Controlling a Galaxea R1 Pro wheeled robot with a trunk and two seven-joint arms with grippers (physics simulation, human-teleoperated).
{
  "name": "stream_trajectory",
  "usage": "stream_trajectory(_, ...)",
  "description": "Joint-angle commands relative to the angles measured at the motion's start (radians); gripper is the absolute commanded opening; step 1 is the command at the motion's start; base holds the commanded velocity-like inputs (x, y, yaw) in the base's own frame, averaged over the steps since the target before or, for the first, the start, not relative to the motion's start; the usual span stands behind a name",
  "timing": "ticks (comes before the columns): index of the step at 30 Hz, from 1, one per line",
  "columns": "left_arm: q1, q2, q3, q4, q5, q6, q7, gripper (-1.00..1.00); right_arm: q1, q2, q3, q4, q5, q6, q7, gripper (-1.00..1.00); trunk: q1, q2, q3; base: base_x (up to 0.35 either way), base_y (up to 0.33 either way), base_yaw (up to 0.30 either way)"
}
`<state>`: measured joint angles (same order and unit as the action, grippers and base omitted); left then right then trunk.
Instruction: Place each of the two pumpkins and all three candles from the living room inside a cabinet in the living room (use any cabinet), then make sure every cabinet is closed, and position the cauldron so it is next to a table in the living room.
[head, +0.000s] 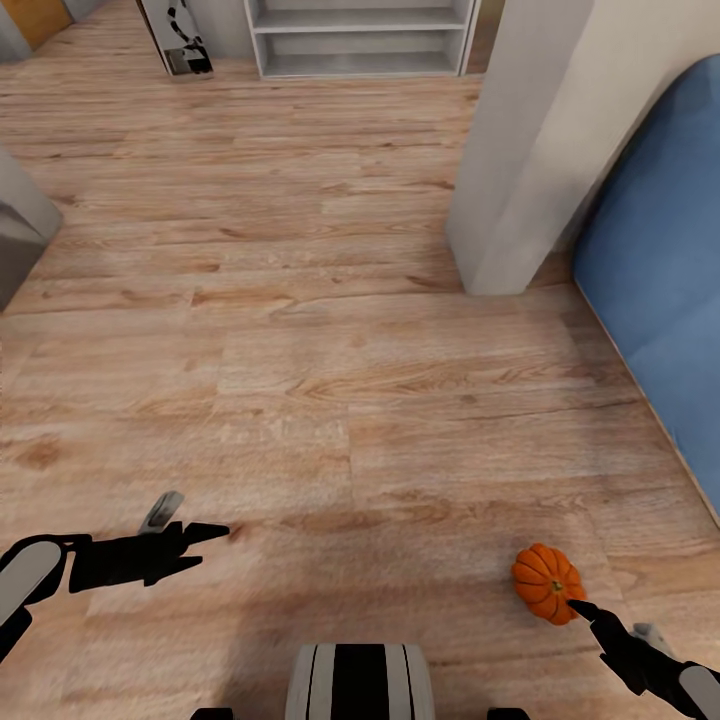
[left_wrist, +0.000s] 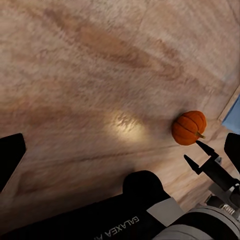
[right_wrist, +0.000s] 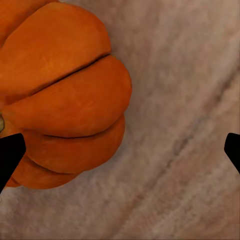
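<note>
You are on the first step, picking up a pumpkin (head: 547, 583), and you have not got it yet. It sits on the wooden floor (head: 330, 380) just ahead of your right hand (head: 590, 612). In the head view that hand's dark fingertip reaches the fruit's near edge; whether it actually touches, I cannot tell.

From the right wrist view the hand's fingers are spread wide apart, one tip showing at each side of the frame, and the pumpkin fills only the left part of the gap between them. The pumpkin (right_wrist: 62, 95) lies off towards one finger rather than centred in the gap, so closing now would likely clip its side or push it away.

Your next move, as I judge it: shift the right hand sideways until the pumpkin sits midway between the fingers, go forward and down so the fingers straddle its widest part, then close. It is round and ribbed with a smooth skin, so it may roll if nudged; approach slowly.

Your left hand (head: 195, 540) hangs over bare floor well away from the right one, carrying nothing; whether its fingers are parted I cannot tell. From its wrist camera you can see the pumpkin (left_wrist: 189, 127) with the right hand (left_wrist: 210, 155) just beside it.

A blue sofa (head: 660, 300) and a pale wall corner (head: 530, 170) lie beyond the right hand; mind them when you turn with the load.
</note>
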<state>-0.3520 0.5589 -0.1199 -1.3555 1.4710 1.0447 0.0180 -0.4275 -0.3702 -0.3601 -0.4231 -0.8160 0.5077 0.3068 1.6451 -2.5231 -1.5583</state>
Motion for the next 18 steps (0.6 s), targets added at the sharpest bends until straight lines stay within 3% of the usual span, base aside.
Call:
stream_trajectory(1,0.0,0.0,-0.001,0.0,0.003,0.001,0.002,1.0,0.0,0.0,-0.006,0.0,-0.001,0.008,0.002,1.0,0.0,0.0,-0.001,0.009,0.016,0.0)
stream_trajectory(7,0.001,0.0,-0.001,-0.001,0.003,0.001,0.002,1.0,0.0,0.0,-0.006,0.0,-0.001,0.008,0.002,1.0,0.0,0.0,-0.001,0.011,0.126,0.0)
stream_trajectory(18,0.001,0.0,-0.001,-0.001,0.003,0.0,0.002,1.0,0.0,0.0,-0.006,0.0,-0.001,0.008,0.002,1.0,0.0,0.0,-0.001,0.064,0.011,0.0)
